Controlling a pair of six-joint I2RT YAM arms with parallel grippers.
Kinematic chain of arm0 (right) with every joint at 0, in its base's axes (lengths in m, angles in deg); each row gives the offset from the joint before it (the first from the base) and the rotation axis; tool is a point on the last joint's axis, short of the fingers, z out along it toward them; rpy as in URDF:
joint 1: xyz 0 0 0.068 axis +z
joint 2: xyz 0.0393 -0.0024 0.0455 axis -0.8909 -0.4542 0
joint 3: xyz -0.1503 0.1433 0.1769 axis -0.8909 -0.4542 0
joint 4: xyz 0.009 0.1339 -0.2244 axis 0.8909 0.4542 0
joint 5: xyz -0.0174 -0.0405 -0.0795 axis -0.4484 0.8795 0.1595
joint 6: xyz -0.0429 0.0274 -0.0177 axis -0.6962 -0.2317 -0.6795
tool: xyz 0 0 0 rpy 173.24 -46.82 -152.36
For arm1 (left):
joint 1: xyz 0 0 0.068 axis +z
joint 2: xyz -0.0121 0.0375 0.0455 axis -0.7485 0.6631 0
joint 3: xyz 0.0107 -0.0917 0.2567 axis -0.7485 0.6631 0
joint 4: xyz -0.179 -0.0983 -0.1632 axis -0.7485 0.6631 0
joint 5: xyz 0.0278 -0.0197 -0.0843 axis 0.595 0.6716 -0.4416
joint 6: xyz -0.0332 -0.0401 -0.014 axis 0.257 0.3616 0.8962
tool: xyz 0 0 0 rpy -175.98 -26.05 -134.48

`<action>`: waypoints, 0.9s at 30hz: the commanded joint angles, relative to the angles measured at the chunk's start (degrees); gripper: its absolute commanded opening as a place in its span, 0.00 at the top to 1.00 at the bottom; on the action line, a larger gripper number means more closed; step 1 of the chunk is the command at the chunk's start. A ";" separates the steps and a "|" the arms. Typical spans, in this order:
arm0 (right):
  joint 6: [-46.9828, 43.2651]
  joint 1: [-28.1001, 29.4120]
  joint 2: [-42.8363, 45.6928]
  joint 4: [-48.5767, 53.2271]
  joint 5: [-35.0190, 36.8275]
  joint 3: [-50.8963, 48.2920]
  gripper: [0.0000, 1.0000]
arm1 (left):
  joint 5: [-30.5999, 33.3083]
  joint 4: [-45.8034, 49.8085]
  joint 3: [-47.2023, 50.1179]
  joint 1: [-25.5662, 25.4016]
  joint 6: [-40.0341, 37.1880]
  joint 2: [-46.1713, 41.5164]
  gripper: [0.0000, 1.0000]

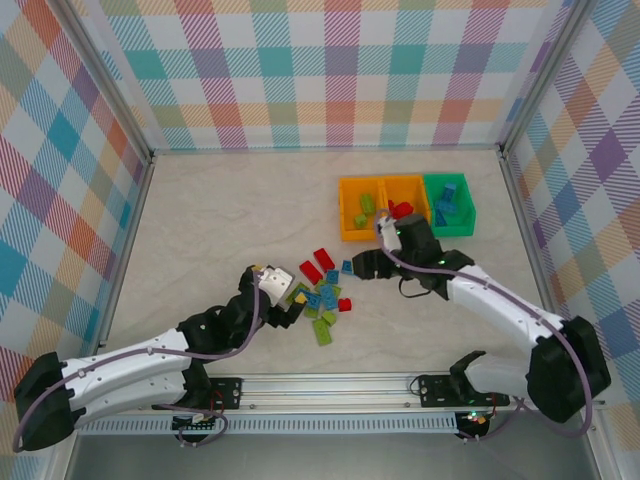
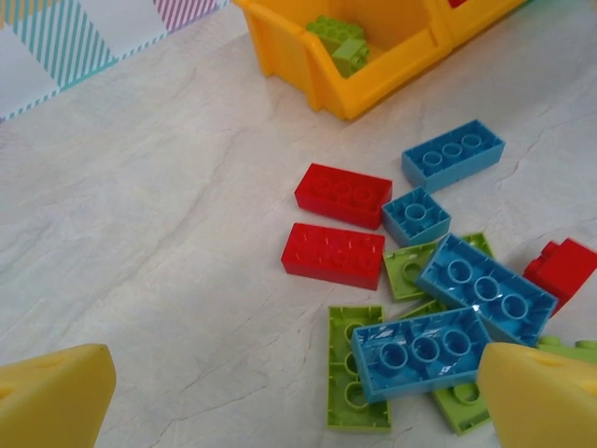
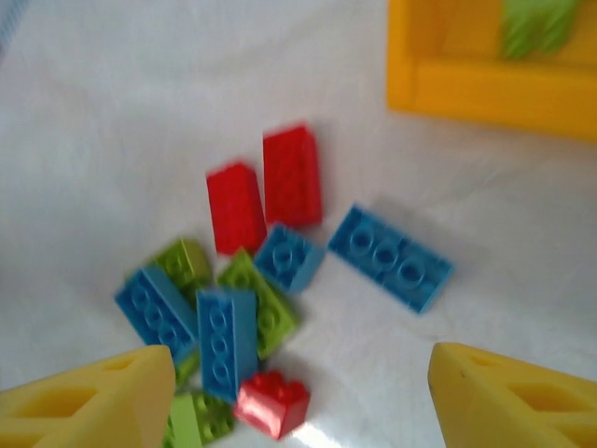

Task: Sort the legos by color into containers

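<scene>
A loose pile of red, blue and lime green legos (image 1: pixel 322 290) lies mid-table. My left gripper (image 1: pixel 293 303) hovers at the pile's left edge, open and holding nothing (image 2: pixel 298 411). An upside-down blue brick (image 2: pixel 424 350) rests on a lime green one (image 2: pixel 354 369) just ahead of its right finger. Open too, my right gripper (image 1: pixel 360 268) is above the pile's right side, with a small red brick (image 3: pixel 270 403) on the table below its spread fingers (image 3: pixel 89 401). The containers stand at the back right: an orange bin (image 1: pixel 344 212) with lime green bricks, an orange bin (image 1: pixel 405 183) with red, and a green bin (image 1: pixel 468 205) with blue.
Two red bricks (image 2: pixel 340 224) lie side by side at the back of the pile, and a blue brick (image 2: pixel 452 154) lies toward the bins. Checked walls close the table on three sides. A metal rail (image 1: pixel 330 385) runs along the near edge.
</scene>
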 commanded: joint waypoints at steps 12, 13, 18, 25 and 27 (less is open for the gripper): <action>-27.32 3.88 -24.59 5.96 7.66 13.53 0.02 | -10.41 -1.54 2.16 0.58 -6.04 -6.37 0.00; -28.15 3.87 -26.25 6.47 7.05 14.65 0.02 | -10.67 -1.57 1.98 0.58 -6.03 -5.65 0.00; -29.14 3.92 -32.22 9.60 8.47 18.54 0.08 | -10.34 -1.53 0.77 0.58 -6.14 -1.48 0.00; -24.89 3.96 -32.46 11.43 11.93 17.78 0.43 | -13.19 -2.99 -0.02 0.58 -6.25 2.48 0.00; -23.13 3.94 -31.55 11.26 13.83 16.48 0.47 | -13.54 -2.90 -0.23 0.63 -6.41 2.86 0.00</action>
